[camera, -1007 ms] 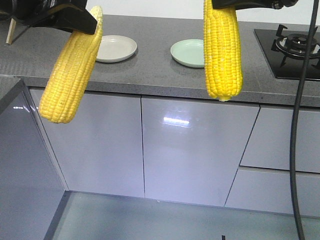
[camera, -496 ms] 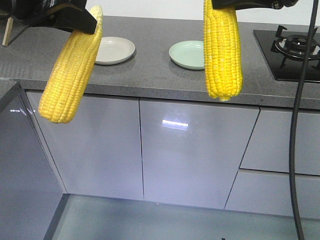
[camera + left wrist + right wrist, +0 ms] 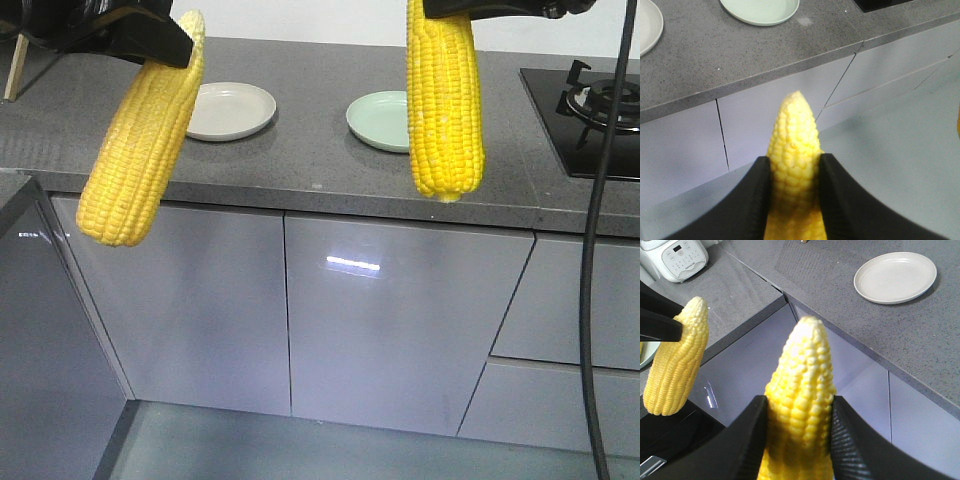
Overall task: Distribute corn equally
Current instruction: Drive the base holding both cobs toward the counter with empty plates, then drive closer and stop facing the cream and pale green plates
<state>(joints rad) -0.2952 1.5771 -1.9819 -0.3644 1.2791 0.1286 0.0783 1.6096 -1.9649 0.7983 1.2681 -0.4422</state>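
Note:
Two cobs of corn hang in the air in front of the counter. My left gripper (image 3: 170,45) is shut on the upper end of one corn cob (image 3: 140,140), which slants down to the left; in the left wrist view this cob (image 3: 794,150) sits tight between the black fingers (image 3: 757,185). The right gripper (image 3: 455,10) is shut on the other cob (image 3: 445,100), which hangs nearly upright; the right wrist view shows it (image 3: 802,390) clamped between the fingers (image 3: 850,435). A white plate (image 3: 231,110) and a green plate (image 3: 378,120) lie on the counter, both bare.
The grey stone counter (image 3: 300,160) runs across the view above glossy cabinet doors (image 3: 385,320). A black gas hob (image 3: 600,110) sits at the right end. A white rice cooker (image 3: 675,257) stands on a side counter. A black cable (image 3: 590,300) hangs at right.
The counter, plates and hob have shifted slightly right and down in the front view. Both cobs stay held the same way in the grippers.

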